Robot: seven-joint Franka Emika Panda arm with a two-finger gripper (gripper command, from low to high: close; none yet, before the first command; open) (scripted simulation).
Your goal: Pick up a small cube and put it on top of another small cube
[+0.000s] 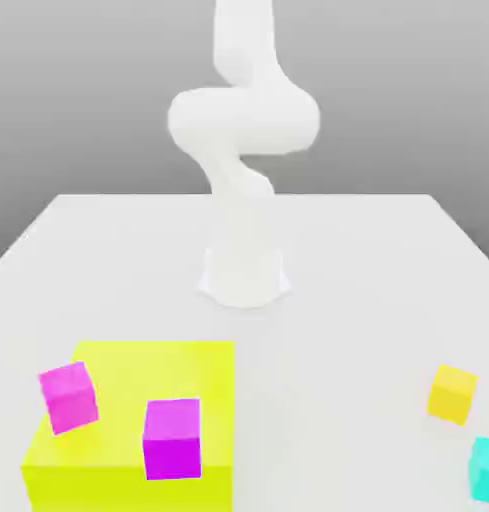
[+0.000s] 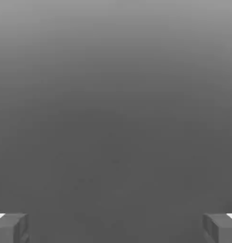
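Note:
The small orange-yellow cube (image 1: 452,392) sits on the white table (image 1: 348,260) at the exterior view's right, near the front. Two magenta cubes (image 1: 68,396) (image 1: 172,438) rest on a big flat lime-yellow block (image 1: 158,365) at the front left. The white arm (image 1: 243,130) rises from its base at the table's middle, well behind all the cubes. In the hand view my gripper (image 2: 116,228) is open, its two grey fingertips (image 2: 11,228) far apart with nothing between them, facing plain grey background.
A cyan cube (image 1: 485,468) lies at the front right corner, just beside and in front of the orange-yellow cube. The arm's base (image 1: 245,280) stands mid-table.

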